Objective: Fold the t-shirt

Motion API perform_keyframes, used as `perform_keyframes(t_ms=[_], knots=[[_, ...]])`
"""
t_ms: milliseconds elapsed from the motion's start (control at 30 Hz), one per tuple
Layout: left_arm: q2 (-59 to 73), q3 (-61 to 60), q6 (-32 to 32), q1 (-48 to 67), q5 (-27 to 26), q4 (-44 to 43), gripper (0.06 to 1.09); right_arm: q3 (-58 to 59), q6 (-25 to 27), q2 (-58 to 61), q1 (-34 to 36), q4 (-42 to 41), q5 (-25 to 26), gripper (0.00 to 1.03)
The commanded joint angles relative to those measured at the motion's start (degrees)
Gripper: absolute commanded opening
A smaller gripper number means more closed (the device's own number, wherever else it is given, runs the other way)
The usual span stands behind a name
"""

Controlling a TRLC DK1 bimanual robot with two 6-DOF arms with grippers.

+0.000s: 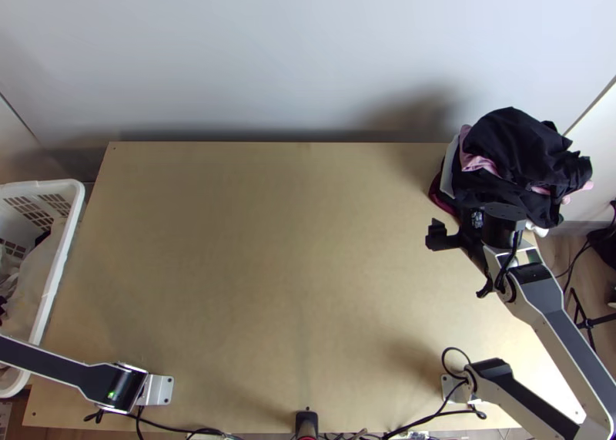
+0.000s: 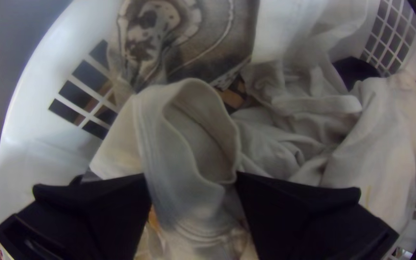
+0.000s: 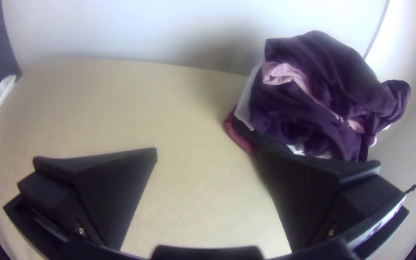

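a white basket (image 1: pixel 61 259) is set beside the table (image 1: pixel 269 247), by its left edge; its walls are pierced with slots and grids. it is loaded with loose laundry, bunched rather than laid flat. in the left wrist view, a grey printed garment (image 2: pixel 213 33) is draped against one side, pale crumpled cloth (image 2: pixel 386 130) is piled along another, and a dark piece (image 2: pixel 355 71) is tucked between pale folds and the gridded wall.

the left gripper (image 2: pixel 192 178) is lowered to the basket's contents, its fingers parted. a pale ribbed cloth (image 2: pixel 160 130) is seen between them, its banded edge raised in a loop; no firm pinch is made out. which piece is the t-shirt cannot be told; this ribbed cloth is a candidate, and it is found inside the basket, bunched.

the right gripper (image 1: pixel 468 226) is held above the table's right side, just by the clothes heap (image 1: pixel 516 143). its fingers are spread wide, with nothing gripped. the heap is stacked at the far right corner, uncontained: dark garments are laid uppermost, pink cloth (image 1: pixel 479 162) is caught among them, and a dark red piece (image 1: pixel 440 199) is shown low at the side.
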State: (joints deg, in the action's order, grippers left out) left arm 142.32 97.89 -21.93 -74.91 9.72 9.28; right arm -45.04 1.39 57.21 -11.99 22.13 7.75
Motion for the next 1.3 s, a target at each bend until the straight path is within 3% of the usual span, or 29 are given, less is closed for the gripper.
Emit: perform_keyframes(t_ms=[0, 33, 267, 633, 900, 1267], knots=[[0.9, 0.2, 1.5, 0.0, -1.2, -0.5, 0.08, -0.1, 0.5, 0.0, 0.0, -0.1, 0.2, 0.96], [-0.8, -0.3, 4.6, -0.1, -1.3, -0.2, 0.09, 0.2, 0.5, 0.0, 0.0, -0.1, 0.3, 0.96], [-11.2, -2.3, 6.6, 1.1, -2.4, 3.7, 0.09, 1.5, 0.4, 0.0, -0.1, -0.9, 0.3, 0.96], [-39.1, -2.0, 15.4, 5.8, -16.5, 14.7, 0.09, 3.8, -1.0, -0.1, -0.3, -3.3, 0.3, 0.96], [-49.0, -0.4, 19.7, 12.7, -16.7, 15.6, 0.09, 7.4, -1.1, -3.8, -0.4, -3.3, 0.3, 0.96], [-53.5, 10.5, 26.2, 24.9, -14.5, 24.7, 0.09, 10.5, -0.9, -8.7, -0.3, -3.3, 0.3, 0.96]])
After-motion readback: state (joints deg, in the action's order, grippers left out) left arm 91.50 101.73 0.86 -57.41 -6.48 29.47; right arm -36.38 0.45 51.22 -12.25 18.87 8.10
